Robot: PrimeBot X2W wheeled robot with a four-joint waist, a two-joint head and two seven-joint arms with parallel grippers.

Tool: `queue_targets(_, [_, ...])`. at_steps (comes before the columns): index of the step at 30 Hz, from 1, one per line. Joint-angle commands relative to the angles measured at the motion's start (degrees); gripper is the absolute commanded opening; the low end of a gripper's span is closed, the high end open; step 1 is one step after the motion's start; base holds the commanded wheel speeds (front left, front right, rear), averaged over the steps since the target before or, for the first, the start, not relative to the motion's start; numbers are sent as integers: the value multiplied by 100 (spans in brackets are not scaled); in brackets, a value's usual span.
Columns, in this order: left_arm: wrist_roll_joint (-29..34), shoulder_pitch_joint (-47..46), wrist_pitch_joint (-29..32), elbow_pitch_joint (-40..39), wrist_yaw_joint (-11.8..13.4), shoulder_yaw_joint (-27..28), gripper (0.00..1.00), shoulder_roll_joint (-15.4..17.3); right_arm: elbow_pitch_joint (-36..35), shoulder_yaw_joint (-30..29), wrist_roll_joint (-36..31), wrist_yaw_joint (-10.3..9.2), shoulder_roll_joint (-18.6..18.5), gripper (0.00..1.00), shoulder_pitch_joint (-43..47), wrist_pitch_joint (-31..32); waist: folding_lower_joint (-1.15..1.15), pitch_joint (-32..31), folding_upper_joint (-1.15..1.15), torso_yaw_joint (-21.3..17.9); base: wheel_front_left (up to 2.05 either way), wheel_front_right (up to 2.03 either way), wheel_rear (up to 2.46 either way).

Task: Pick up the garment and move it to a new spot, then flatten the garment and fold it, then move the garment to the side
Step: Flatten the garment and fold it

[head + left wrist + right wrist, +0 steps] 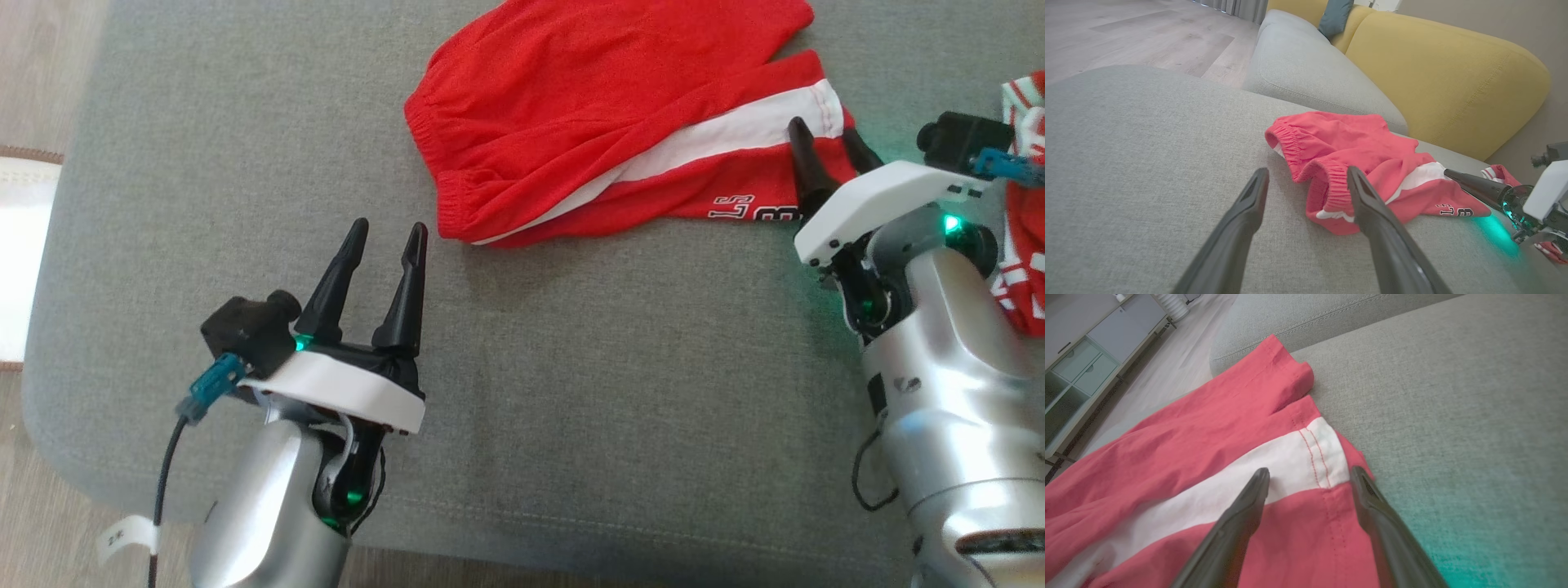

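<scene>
Right end effector (1309,471), jaws apart, over red shorts (1167,445).

Grey ottoman (571,367), yellow sofa back (1433,73), teal cushion (1335,16), wood floor (1126,32)

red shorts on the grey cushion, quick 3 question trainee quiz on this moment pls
1. True or false: the left gripper is open and holds nothing, above the grey cushion.
2. The right gripper has its open fingers at which part of the red shorts? A) elastic waistband B) leg hem C) crotch seam
3. Fill in: the stripe running down the shorts' side is coloured ____.

Key: 1 true; 2 B; 3 white
</scene>
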Motion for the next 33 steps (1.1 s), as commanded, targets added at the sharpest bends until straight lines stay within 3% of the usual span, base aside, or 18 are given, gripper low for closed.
queue_targets(1, [-40,-197,-44,-180,26,165,100,51,-90,124,51,37,7,100,-231,-51,0,29,0,29,0,0,0])
queue_targets(20, [-31,-210,-44,-131,34,192,100,51,211,657,342,37,-71,100,-470,-380,0,-16,0,-10,0,0,0])
queue_targets(21, [-31,-212,-44,-129,34,189,100,51,220,675,359,37,-80,86,-481,-399,0,-18,0,-8,0,0,0])
queue_targets(25, [-28,-209,-44,-115,39,189,100,51,262,745,413,37,-111,0,-519,-482,0,-38,0,2,0,0,0])
queue_targets(33, [-32,-172,-44,-65,51,215,100,51,298,914,541,37,-151,0,-457,-654,0,-194,0,-51,0,0,0])
